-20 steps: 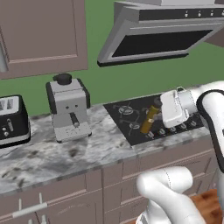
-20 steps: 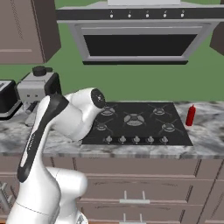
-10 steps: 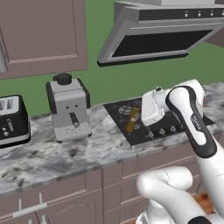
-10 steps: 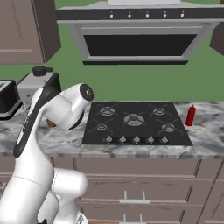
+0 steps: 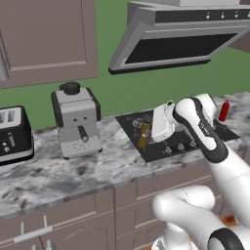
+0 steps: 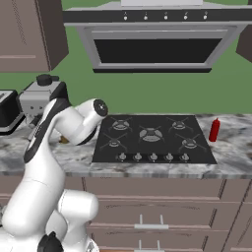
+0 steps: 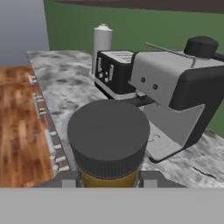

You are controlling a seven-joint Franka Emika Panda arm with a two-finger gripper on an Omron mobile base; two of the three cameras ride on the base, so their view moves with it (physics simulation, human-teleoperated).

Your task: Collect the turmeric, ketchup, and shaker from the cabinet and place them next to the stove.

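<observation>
My gripper [image 5: 146,133] is shut on the turmeric [image 5: 143,135], a mustard-brown jar with a dark cap, held just above the left edge of the black stove [image 5: 181,141]. In the hand view the turmeric's dark cap [image 7: 108,133] sits just above my two fingertips [image 7: 151,178]. The red ketchup [image 6: 214,130] stands on the counter right of the stove [image 6: 152,140], far from the gripper. The shaker is out of view.
A grey coffee machine [image 5: 75,119] and a black toaster [image 5: 14,134] stand on the marble counter [image 5: 58,171] left of the stove. Behind the toaster [image 7: 114,72] is a tall pale cylinder [image 7: 102,43]. A range hood [image 6: 152,42] hangs over the stove.
The arm has swung left with the turmeric, from over the stove's left-middle part towards its left edge. The ketchup has not moved.
</observation>
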